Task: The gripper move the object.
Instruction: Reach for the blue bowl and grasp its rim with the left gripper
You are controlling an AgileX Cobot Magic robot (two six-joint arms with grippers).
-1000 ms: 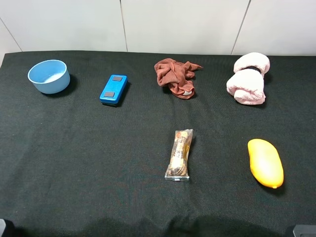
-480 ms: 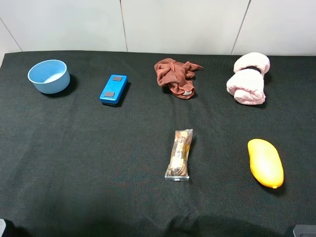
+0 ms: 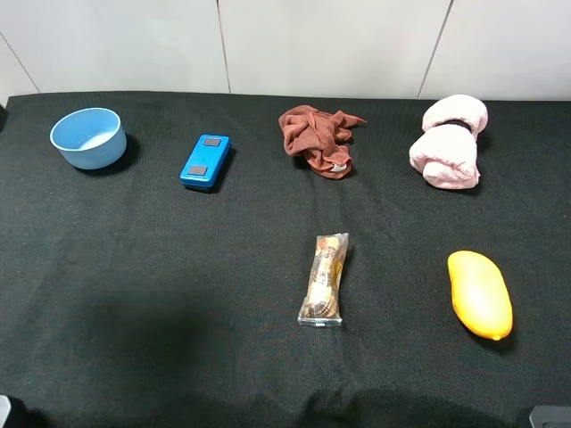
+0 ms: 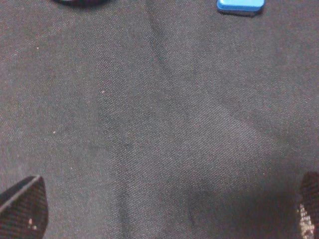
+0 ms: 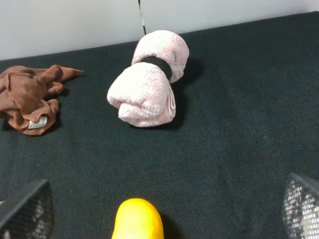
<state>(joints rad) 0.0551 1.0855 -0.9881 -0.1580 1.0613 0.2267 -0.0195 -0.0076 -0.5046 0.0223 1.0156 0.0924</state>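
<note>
The light-blue round bowl [image 3: 87,136] stands upright at the back left of the black cloth, empty, with nothing touching it. Its edge shows at the top of the left wrist view. My left gripper [image 4: 165,209] is open and empty over bare cloth, its two black fingertips [image 4: 22,208] far apart at the frame's corners. The blue box [image 4: 239,5] lies ahead of it. My right gripper [image 5: 163,208] is open and empty, with the yellow mango-like object [image 5: 138,220] between its fingertips and ahead of them. The right gripper stays still, far from the bowl, while the left moves toward it.
On the black cloth lie a blue rectangular box [image 3: 205,161], a crumpled brown cloth [image 3: 316,140], a rolled pink towel [image 3: 450,141], a snack packet [image 3: 325,279] and the yellow object [image 3: 481,294]. A white wall runs behind the table.
No object has moved. A faint shadow has spread over the cloth at the front left.
</note>
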